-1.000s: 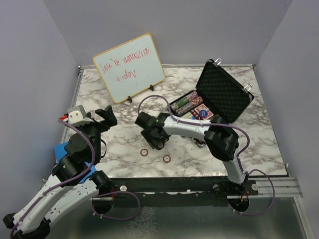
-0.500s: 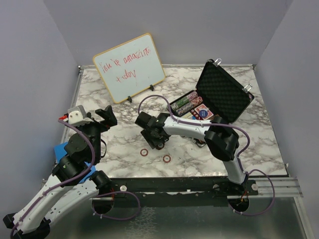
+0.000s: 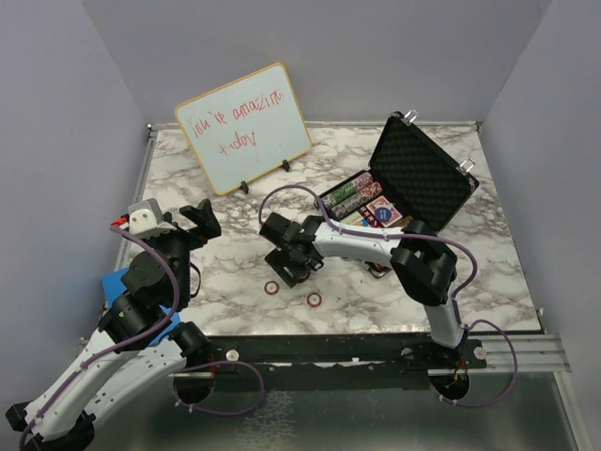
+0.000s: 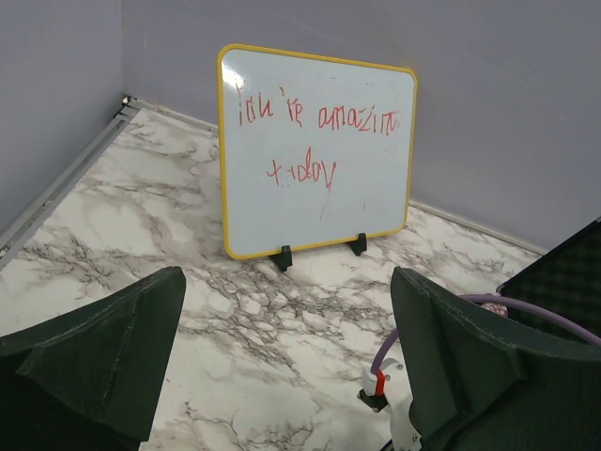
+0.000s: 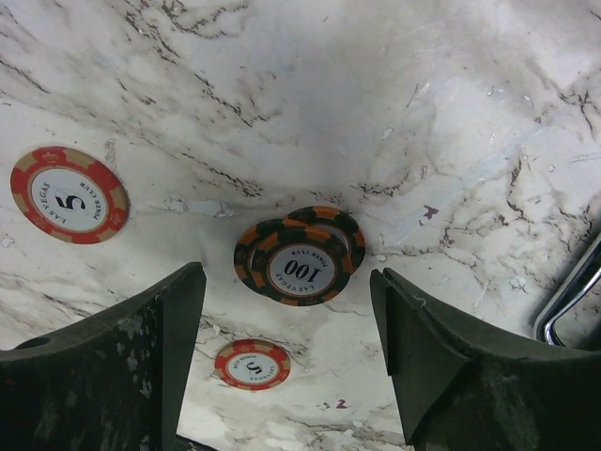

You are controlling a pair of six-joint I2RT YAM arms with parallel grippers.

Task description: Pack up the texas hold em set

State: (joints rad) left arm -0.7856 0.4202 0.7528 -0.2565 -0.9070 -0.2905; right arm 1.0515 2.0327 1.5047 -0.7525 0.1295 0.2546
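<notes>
Briefcase: the black metal-edged briefcase [image 3: 441, 202] lay open on the marble table [image 3: 488, 272], toward the far right corner. Its foam-lined lid [image 3: 423, 174] was tilted up and back.
Inside the briefcase: rows of multicoloured poker chips [image 3: 349, 195] filled the left part. The red card decks [image 3: 380, 212] lay just beside them on the right.
Loose chips: three lots lay on the table left of the briefcase and nearer the arms, well apart from it.
Orange-and-black chips [image 5: 300, 256]: a small, slightly offset pile lay flat, and the top one read 100.
Red chips: one marked 5 [image 5: 70, 194] lay off to one side of the pile. A second red chip [image 5: 252, 364] lay farther from the wrist camera. From above, both showed as red rings near the table's front edge [image 3: 271, 287] [image 3: 315, 300].
Right gripper [image 5: 286, 277]: it reached left from the briefcase side and hung low over the orange-and-black pile [image 3: 286, 266]. Its jaws were spread, with one finger on each side of the pile. Bare marble showed between fingers and chips, so it gripped nothing.
Left gripper [image 4: 286, 282]: it was held up far to the left of the briefcase [image 3: 192, 221]. Its jaws were wide apart and empty, and it faced the whiteboard.
Whiteboard [image 3: 242, 127]: it stood propped on small black feet, left of the briefcase at the back of the table [image 4: 315, 155], with red handwriting on it.
</notes>
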